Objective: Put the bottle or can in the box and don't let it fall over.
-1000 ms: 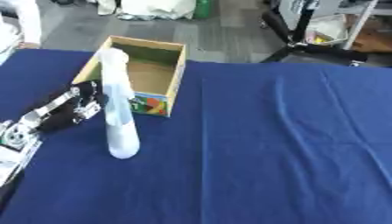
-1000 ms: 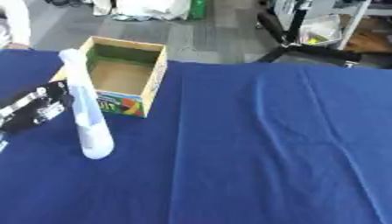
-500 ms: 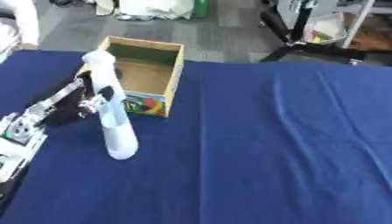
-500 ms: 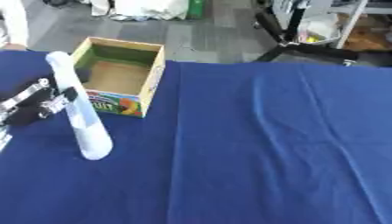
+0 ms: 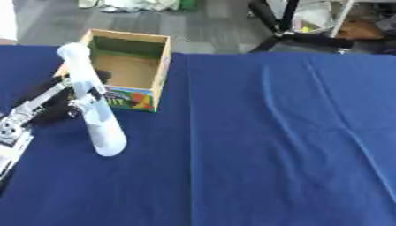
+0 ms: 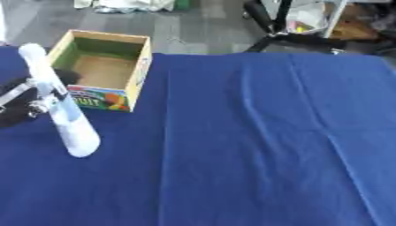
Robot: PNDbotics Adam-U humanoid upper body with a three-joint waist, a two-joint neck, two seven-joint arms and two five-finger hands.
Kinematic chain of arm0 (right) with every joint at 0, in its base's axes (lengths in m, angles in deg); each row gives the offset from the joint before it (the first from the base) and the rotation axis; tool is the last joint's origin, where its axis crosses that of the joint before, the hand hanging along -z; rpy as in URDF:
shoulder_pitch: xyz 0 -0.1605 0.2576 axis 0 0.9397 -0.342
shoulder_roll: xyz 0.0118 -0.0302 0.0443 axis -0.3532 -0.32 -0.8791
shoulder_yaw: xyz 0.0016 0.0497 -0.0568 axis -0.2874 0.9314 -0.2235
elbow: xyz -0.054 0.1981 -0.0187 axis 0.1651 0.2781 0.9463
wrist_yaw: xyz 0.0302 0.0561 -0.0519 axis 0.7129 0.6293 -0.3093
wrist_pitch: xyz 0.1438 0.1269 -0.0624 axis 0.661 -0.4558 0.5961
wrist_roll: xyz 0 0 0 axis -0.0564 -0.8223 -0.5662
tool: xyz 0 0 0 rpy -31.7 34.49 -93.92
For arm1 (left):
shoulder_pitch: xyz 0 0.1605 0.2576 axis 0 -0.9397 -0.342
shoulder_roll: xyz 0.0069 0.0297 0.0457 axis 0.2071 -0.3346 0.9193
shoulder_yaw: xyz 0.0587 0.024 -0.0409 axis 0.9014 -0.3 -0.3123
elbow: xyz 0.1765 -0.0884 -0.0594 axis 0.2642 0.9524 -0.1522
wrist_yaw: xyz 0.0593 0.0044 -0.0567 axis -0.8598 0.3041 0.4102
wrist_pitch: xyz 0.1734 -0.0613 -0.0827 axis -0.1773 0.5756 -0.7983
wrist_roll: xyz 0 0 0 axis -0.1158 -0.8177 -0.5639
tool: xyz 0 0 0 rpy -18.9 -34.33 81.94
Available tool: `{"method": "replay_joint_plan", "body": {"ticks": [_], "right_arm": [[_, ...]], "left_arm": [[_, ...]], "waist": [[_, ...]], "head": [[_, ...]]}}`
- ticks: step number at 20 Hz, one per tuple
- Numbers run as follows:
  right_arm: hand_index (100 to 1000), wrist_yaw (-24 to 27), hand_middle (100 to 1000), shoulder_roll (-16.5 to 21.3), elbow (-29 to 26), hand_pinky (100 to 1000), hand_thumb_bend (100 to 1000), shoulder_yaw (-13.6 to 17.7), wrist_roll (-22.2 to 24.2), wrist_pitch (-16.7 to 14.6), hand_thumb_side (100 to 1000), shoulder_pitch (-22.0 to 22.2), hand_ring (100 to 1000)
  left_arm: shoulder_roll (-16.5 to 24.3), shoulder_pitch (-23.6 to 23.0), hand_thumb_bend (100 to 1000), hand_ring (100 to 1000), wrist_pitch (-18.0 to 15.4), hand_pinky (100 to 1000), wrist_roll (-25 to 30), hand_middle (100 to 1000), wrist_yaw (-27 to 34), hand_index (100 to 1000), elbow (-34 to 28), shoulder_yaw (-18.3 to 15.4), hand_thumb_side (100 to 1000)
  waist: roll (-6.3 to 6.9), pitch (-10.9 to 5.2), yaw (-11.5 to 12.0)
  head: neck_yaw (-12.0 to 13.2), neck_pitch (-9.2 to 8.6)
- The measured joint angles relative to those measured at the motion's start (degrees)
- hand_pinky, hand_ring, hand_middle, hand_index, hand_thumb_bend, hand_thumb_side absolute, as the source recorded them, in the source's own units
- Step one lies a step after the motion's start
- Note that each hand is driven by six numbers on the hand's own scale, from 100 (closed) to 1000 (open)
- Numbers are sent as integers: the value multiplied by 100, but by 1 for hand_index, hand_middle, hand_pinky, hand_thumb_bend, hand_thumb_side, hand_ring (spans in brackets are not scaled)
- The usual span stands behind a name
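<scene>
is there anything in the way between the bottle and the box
Nothing visible. The left hand is at the tilted white bottle, which stands right beside the open cardboard box. Only bare blue cloth lies between them, and the box looks empty inside.

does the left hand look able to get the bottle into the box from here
Probably yes: the left hand is already on the bottle, and the open-topped box sits just beyond with nothing between.

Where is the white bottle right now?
The white bottle stands tilted on the blue tablecloth at the left, just in front of the cardboard box, with the robot's left hand against it.
</scene>
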Motion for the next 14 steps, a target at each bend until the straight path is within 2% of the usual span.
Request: {"method": "replay_joint_plan", "body": {"ticks": [8, 9, 14], "right_arm": [[1000, -62, 1000, -55, 0, 971, 100, -32, 9, 9, 526, -1, 1000], [1000, -63, 1000, -56, 0, 969, 100, -32, 9, 9, 527, -1, 1000], [1000, -113, 1000, -73, 0, 968, 100, -32, 2, 14, 527, -1, 1000]], "left_arm": [[-31, 76, 100, 884, 7, 1000, 55, 830, -1, 851, 36, 7, 688], [-43, 76, 100, 745, 9, 953, 57, 777, -1, 817, 36, 8, 640], [-69, 74, 100, 730, 133, 924, 275, 769, 139, 800, 62, 107, 583]], "waist": [[-1, 31, -19], [-1, 32, -20], [-32, 65, -34]], "head": [[77, 1], [82, -1], [165, -19]]}}
